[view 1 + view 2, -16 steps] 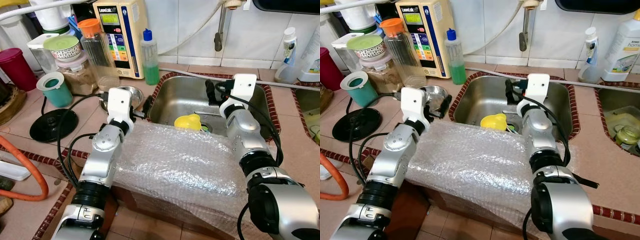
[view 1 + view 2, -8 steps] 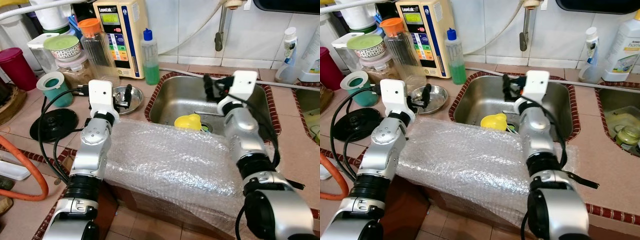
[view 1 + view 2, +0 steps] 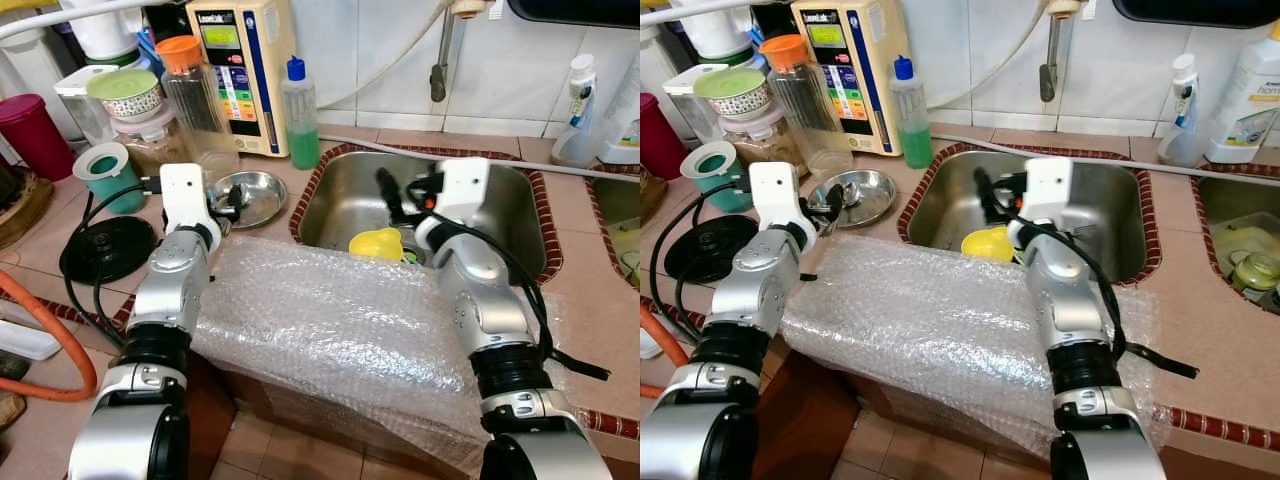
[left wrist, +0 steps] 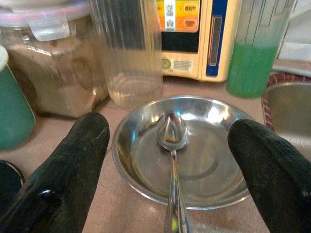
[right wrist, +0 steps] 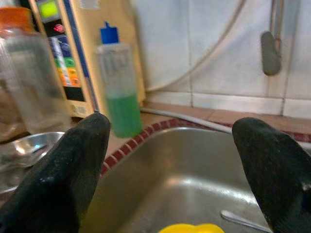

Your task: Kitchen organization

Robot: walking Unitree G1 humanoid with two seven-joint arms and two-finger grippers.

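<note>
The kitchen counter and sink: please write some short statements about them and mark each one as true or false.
1. A metal spoon lies in the shallow round steel dish. True.
2. The left gripper is shut on the spoon. False: its fingers stand open on either side of the dish, touching nothing.
3. A yellow plastic funnel-like piece sits in the steel sink. True.
4. The clear bottle of green liquid with a blue cap stands inside the sink. False: it stands on the counter beside the sink, against the cream-coloured appliance.
5. The right gripper is open above the sink. True.
</note>
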